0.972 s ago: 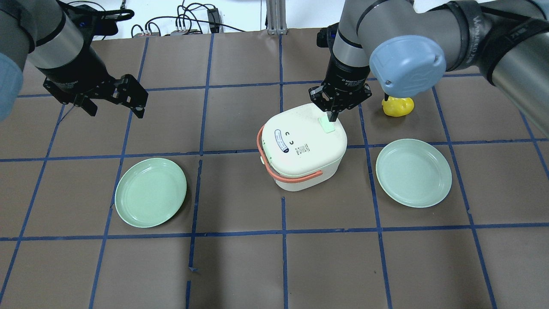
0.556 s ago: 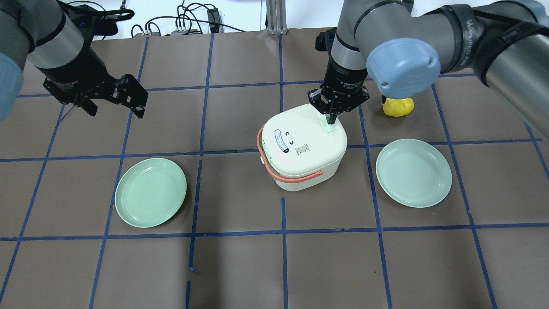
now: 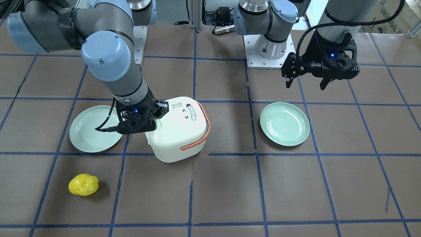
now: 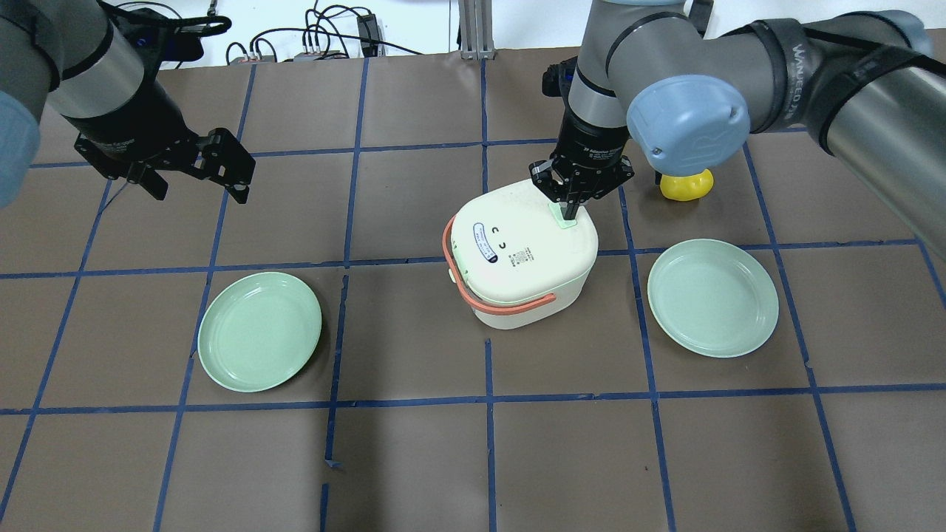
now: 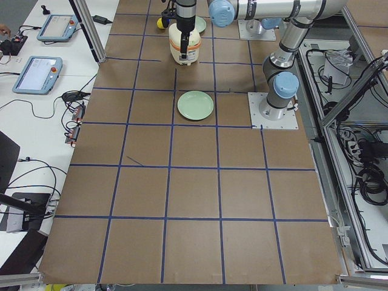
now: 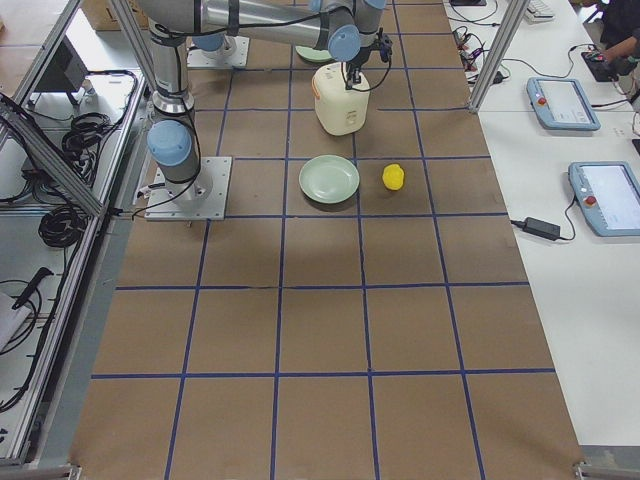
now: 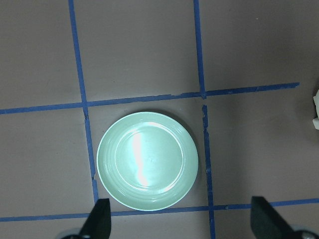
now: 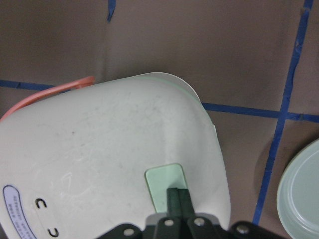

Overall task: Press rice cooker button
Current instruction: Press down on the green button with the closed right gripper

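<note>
Rice cooker (image 4: 521,255) sits around mid-table, well clear of every edge. It has a rounded-square white plastic body with a smooth, slightly scuffed lid. A thin salmon handle (image 4: 510,303) is folded down around the left side. There's a small printed face (image 4: 499,238) and an oval label on the lid. The button (image 8: 167,186) is a flat mint-green rounded rectangle near the lid's far-edge corner.

Right gripper (image 4: 569,210) points straight down, its black fingers pinched together with nothing between them. In the wrist view I see the tips sitting on the near end of the button.

Left gripper (image 4: 198,177) hangs above the table toward the left end, jaws spread wide and empty, well apart from the cooker.

Two round glossy mint plates flank the cooker. One (image 4: 259,331) is on its left, below the left gripper per the wrist cam. The other (image 4: 713,298) is on its right. A lumpy yellow object (image 3: 83,184) lies beyond the right plate, toward the operators' edge.

The table (image 4: 414,465) is matte brown paper with a blue tape grid.
</note>
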You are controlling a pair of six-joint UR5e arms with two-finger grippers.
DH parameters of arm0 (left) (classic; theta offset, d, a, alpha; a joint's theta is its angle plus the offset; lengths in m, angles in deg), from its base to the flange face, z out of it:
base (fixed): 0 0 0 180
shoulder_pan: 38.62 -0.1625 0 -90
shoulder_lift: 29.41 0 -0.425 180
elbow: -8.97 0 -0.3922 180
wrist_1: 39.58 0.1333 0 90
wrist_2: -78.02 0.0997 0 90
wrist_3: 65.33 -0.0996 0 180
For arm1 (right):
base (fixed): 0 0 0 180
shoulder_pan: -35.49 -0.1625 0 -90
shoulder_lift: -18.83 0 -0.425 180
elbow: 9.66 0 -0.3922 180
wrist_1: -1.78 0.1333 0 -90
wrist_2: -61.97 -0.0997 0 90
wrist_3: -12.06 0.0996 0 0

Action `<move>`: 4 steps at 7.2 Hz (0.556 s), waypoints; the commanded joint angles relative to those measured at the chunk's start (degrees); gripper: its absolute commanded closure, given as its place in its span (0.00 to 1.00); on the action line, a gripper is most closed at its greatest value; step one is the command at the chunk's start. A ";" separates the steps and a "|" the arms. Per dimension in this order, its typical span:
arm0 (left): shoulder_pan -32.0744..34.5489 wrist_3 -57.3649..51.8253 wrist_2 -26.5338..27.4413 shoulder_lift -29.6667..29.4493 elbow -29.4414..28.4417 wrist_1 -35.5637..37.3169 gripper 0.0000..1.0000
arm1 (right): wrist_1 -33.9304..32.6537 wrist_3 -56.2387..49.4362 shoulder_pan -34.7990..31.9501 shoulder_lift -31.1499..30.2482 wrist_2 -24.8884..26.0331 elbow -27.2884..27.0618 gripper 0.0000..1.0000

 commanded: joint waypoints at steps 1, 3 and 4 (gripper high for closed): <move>0.00 0.00 0.00 0.00 0.00 0.00 0.00 | -0.31 -0.06 0.00 0.31 0.00 -0.09 0.94; 0.00 0.00 0.00 0.00 0.00 0.00 0.00 | -0.40 0.72 0.00 0.05 0.00 0.34 0.94; 0.00 0.00 0.00 0.00 0.00 0.00 0.00 | 0.64 1.08 -0.35 -1.00 0.26 1.13 0.79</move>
